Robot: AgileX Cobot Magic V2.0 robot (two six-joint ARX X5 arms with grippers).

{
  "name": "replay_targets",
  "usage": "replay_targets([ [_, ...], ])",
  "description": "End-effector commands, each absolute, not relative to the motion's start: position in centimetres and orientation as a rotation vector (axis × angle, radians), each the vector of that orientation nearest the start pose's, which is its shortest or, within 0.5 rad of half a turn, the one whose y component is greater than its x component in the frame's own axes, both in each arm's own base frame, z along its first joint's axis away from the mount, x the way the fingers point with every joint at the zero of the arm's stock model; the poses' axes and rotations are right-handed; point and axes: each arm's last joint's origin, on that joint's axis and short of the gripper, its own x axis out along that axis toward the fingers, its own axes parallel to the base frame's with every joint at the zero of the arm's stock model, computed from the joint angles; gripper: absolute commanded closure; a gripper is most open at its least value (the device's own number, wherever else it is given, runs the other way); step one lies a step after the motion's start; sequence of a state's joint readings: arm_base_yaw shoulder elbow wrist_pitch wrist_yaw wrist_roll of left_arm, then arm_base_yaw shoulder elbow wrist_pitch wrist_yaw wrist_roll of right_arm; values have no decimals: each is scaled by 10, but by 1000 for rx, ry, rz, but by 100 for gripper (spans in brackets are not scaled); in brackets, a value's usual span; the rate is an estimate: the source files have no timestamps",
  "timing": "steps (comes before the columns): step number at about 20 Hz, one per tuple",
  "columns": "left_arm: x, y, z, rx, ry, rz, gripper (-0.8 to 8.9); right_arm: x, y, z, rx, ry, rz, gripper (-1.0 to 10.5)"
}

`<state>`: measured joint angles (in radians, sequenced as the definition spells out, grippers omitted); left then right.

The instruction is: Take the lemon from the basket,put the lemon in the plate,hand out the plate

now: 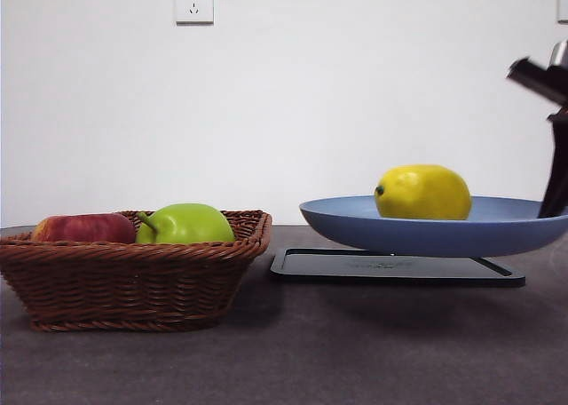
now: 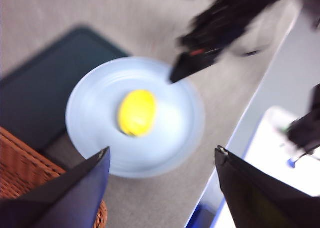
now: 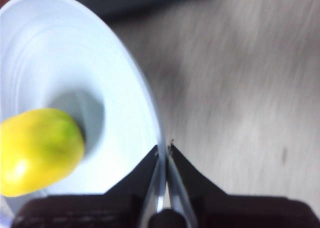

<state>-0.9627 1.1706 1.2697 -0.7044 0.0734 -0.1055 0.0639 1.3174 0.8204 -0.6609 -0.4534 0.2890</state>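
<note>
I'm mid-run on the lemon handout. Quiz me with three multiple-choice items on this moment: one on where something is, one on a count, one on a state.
1. Where is the lemon?
A. in the basket
B. on the plate
C. on the black tray

2. How many fruits lie in the basket?
A. two
B. three
C. none

3. How is the plate held?
A. resting flat on the tray
B. lifted, its rim pinched by the right gripper
C. gripped by the left gripper

Answers:
1 B: the lemon sits on the blue plate.
2 A: only a red apple and a green fruit show in the basket.
3 B: the right gripper clamps the rim; the plate hangs above the black tray, while the left gripper is open and apart.
</note>
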Motion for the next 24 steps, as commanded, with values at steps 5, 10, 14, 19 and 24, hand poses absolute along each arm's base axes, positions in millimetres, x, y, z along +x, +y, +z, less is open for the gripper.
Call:
replay_targets([
  [5, 107, -161, 404, 109, 519, -995, 450, 317, 27, 204, 505, 1151, 283, 944],
  [10, 105, -156, 403, 121, 534, -949, 450, 373, 29, 196, 534, 1083, 244, 944],
  [14, 106, -156, 403, 130, 530, -916, 450, 393, 25, 177, 599, 1125, 199, 944],
  [19, 106, -155, 402, 139, 531, -890, 450, 393, 24, 166, 563, 1166, 144, 943],
  [24, 107, -155, 402, 139, 529, -882, 450, 390, 23, 164, 491, 1192, 112, 836],
])
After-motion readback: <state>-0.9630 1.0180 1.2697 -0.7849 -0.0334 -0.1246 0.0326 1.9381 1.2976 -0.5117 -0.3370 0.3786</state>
